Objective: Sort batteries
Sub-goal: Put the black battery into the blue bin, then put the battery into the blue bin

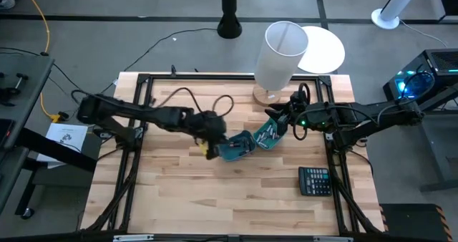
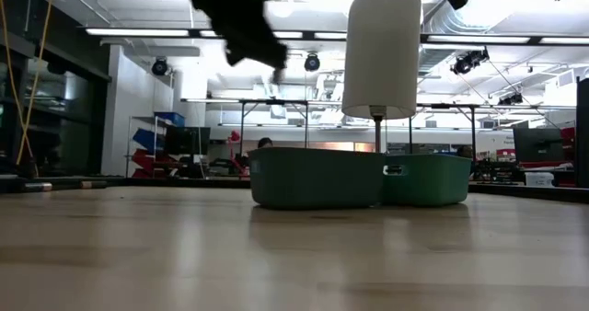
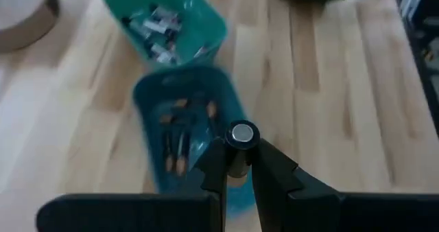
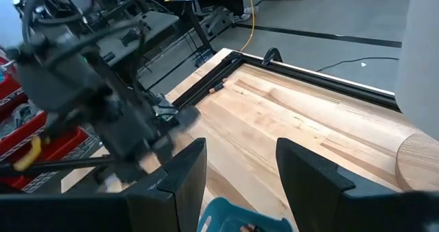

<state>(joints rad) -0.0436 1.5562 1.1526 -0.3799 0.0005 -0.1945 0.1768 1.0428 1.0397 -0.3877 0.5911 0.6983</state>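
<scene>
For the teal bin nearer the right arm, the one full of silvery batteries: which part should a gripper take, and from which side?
Probably the rim of the bin with silvery batteries, one finger inside and one outside, coming down from above. It is open-topped and thin-walled, and it touches the other teal bin, so the free side nearer the open right gripper looks easiest.

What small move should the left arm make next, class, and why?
Probably ease the left end effector forward over the nearer teal bin before releasing: it is shut on a battery, and that bin's coppery batteries lie just ahead.
</scene>
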